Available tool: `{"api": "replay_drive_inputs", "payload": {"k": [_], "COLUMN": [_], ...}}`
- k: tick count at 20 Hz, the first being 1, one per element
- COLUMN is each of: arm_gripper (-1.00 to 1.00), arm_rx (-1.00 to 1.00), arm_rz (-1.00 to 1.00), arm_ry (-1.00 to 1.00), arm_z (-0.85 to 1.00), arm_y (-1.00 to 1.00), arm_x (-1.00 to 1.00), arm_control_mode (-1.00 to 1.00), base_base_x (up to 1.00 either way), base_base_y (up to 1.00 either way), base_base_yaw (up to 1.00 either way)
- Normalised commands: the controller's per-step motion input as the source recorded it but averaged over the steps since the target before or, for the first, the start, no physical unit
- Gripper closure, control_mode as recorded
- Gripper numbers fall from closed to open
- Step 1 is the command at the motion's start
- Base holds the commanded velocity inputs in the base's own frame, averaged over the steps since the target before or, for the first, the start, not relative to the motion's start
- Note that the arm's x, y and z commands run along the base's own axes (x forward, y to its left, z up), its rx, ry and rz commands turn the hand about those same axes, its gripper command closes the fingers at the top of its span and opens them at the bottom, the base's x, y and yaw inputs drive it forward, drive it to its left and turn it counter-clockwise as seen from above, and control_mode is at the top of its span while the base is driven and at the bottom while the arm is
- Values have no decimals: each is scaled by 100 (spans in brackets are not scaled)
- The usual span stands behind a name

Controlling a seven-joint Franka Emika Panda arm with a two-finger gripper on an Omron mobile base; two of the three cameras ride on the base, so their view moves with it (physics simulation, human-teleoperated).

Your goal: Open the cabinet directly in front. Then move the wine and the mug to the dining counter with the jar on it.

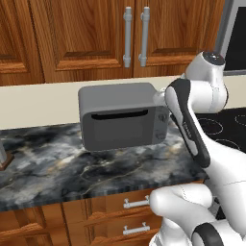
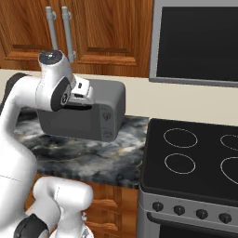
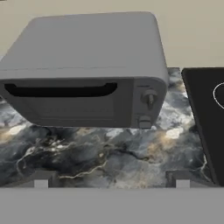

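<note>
Left base view: the reddish-brown wooden two-door cabinet (image 1: 132,36), directly above the grey toaster oven (image 1: 124,116) on the marble worktop (image 1: 72,168), is shut. Opening step pending. Pincer (image 3: 111,183) spread wide, empty, must rise to a bar handle (image 1: 143,36).

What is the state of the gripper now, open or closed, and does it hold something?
Gripper: open, fingertips wide apart, holding nothing, above the marble worktop in front of the grey microwave.
</note>
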Motion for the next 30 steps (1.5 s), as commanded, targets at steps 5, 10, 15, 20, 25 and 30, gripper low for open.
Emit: {"api": "replay_drive_inputs", "payload": {"k": [5, 10, 15, 20, 25, 30], "arm_gripper": [-100, -100, -100, -100, -100, -100], "arm_rx": [-1, 0, 0, -1, -1, 0], "arm_rz": [2, 1, 0, 0, 0, 0], "arm_ry": [-35, -32, -29, -35, -36, -20], "arm_z": [14, 17, 13, 19, 19, 13], "arm_y": [0, 0, 0, 0, 0, 1], "arm_x": [-51, -45, -33, -39, -37, -19], "arm_control_mode": [-100, -100, -100, -100, -100, -100], "base_base_x": [0, 0, 0, 0, 0, 0], "base_base_y": [0, 0, 0, 0, 0, 0], "base_base_yaw": [0, 0, 0, 0, 0, 0]}}
